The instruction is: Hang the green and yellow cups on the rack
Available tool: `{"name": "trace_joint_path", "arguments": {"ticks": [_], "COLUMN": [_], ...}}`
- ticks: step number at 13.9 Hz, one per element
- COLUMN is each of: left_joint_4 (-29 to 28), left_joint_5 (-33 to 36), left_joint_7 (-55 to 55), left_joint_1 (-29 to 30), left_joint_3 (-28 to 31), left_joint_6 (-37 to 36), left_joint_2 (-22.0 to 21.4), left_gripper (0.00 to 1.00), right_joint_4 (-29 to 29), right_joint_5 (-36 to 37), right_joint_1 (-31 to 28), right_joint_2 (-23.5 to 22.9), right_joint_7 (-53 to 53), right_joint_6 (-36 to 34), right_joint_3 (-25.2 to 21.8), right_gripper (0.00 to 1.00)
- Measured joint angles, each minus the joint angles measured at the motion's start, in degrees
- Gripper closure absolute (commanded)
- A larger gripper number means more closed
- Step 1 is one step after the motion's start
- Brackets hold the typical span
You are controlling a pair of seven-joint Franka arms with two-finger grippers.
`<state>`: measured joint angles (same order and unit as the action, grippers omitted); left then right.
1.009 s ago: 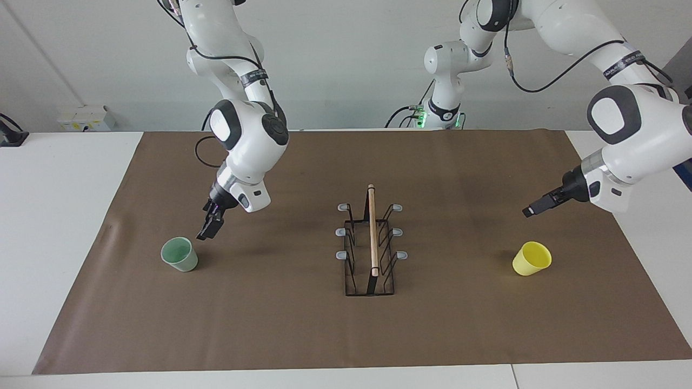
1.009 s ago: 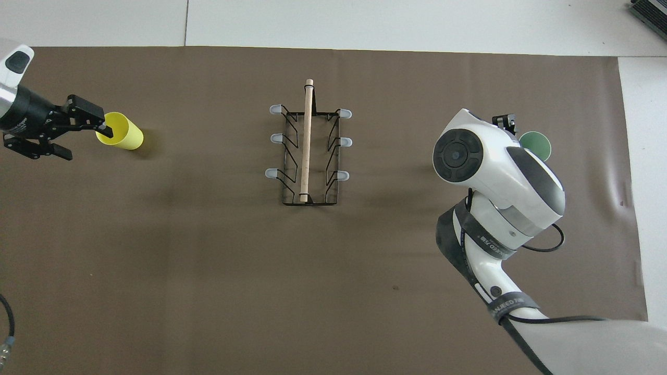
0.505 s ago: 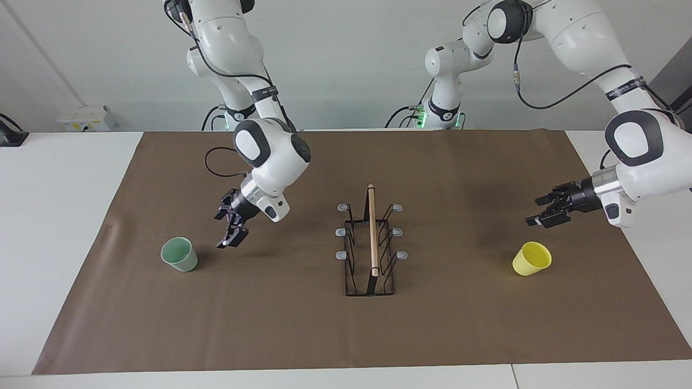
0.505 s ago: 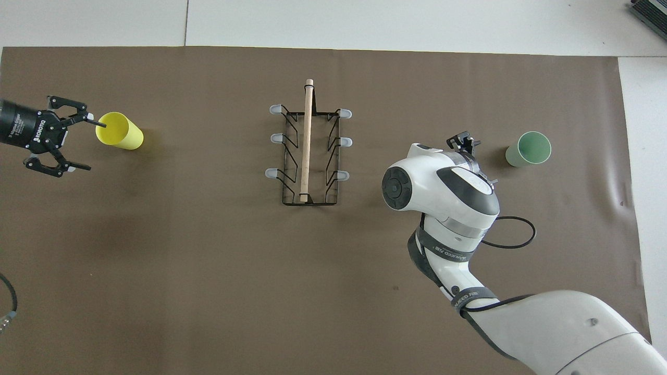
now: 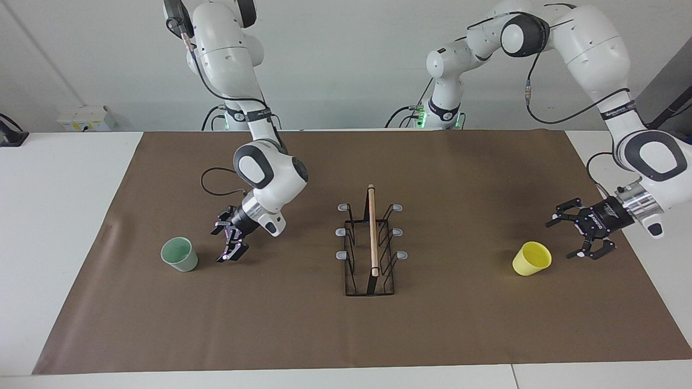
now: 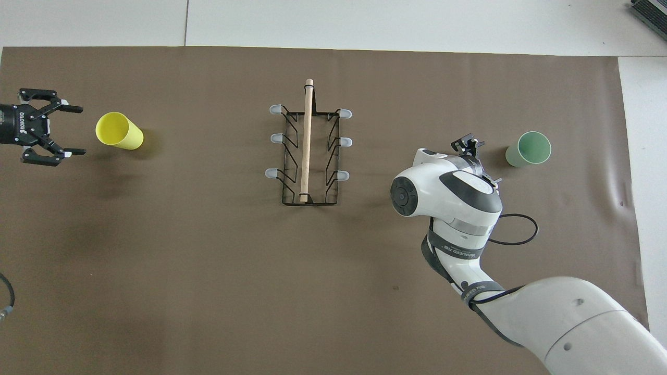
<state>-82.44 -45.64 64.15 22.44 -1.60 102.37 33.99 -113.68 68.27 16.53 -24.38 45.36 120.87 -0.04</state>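
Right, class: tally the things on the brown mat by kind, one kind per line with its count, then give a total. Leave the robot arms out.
Cups: 2, the green cup and the yellow cup
Racks: 1, the rack
Total: 3

brown mat (image 5: 303, 324) (image 6: 208, 286), white table (image 5: 59, 205), wall box (image 5: 85, 118)
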Motion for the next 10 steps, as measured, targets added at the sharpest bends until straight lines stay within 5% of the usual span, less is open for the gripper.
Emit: {"name": "trace_joint_path", "arguments": {"ticks": [10], "left_joint_4": [-11.87], "left_joint_5": [-20.99], "left_joint_7": [-7.07], "left_joint_1": [3.68], "left_joint_3": [-0.65], "left_joint_6": [4.83], "left_joint_2": [0.63], "left_gripper": [0.0], "right_joint_4": [-2.57], "right_joint_5": [8.58], "right_joint_1": [-3.7], "right_joint_2": [0.0], "right_joint_7": [-5.7], "right_joint_6": [3.85], "right_joint_3": [-0.01], "right_gripper": [0.0]}}
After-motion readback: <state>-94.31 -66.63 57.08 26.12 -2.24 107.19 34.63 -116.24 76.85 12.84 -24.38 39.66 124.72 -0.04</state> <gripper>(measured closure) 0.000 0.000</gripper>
